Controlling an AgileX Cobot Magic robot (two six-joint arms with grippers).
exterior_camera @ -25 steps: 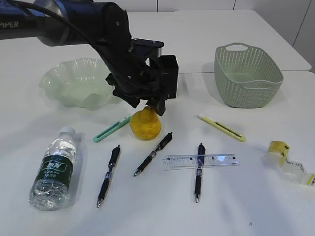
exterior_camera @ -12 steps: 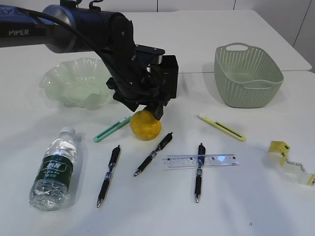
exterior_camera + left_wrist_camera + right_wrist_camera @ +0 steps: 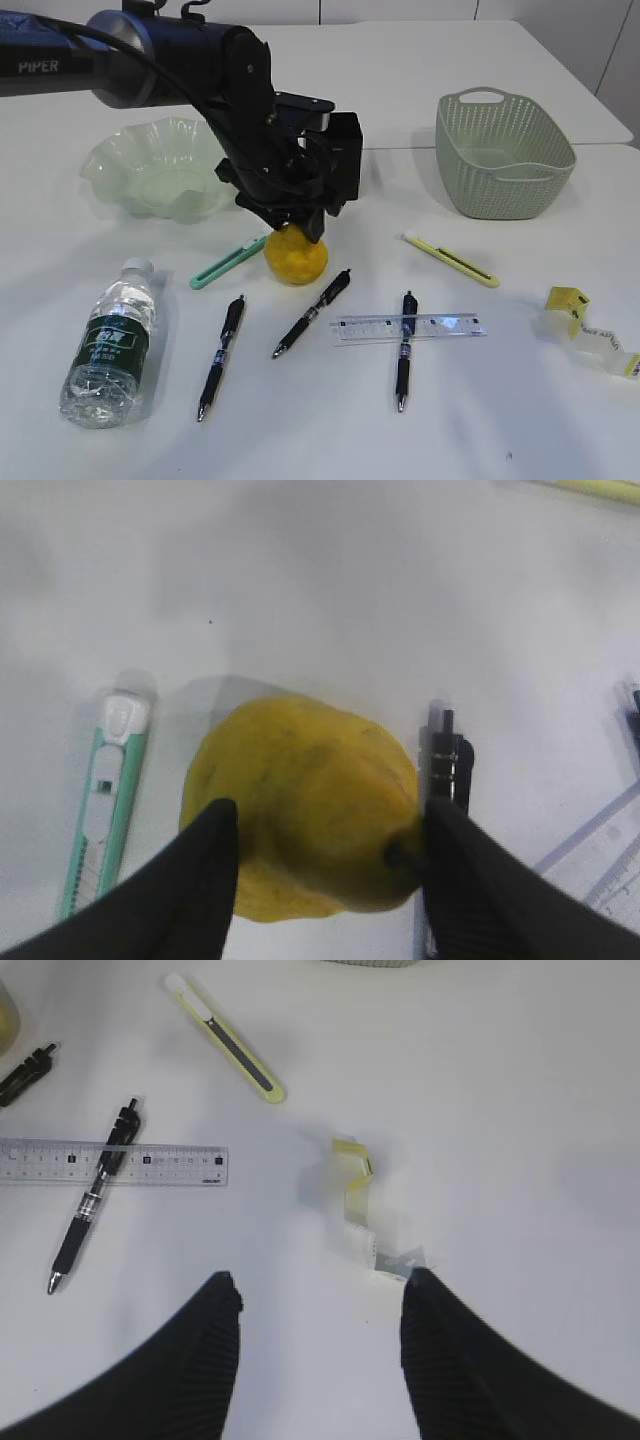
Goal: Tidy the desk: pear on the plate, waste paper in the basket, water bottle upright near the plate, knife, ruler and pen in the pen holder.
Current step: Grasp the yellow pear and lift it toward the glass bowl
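Observation:
The yellow pear [image 3: 297, 260] lies on the white desk [image 3: 500, 430]. My left gripper [image 3: 298, 226] comes down over it, and in the left wrist view both black fingers press against the sides of the pear [image 3: 300, 790], and the left gripper [image 3: 330, 812] is still closing on it. The right gripper [image 3: 320, 1278] hangs open and empty just before the yellow-white waste paper [image 3: 365, 1210]. The wavy green plate [image 3: 110, 150] stands back left, the basket [image 3: 505, 150] back right. The water bottle [image 3: 110, 340] lies on its side. The black pen holder [image 3: 348, 150] is partly behind the left arm.
A mint knife [image 3: 228, 262] lies left of the pear and a yellow knife [image 3: 450, 260] to its right. The clear ruler [image 3: 410, 326] lies across one pen [image 3: 403, 350]; two more pens [image 3: 220, 355] [image 3: 312, 312] lie to its left. The waste paper [image 3: 590, 330] is near the right edge.
The left gripper came down over the pear and its fingers closed in from wide open onto the pear's sides. The pear and everything else stayed in place.

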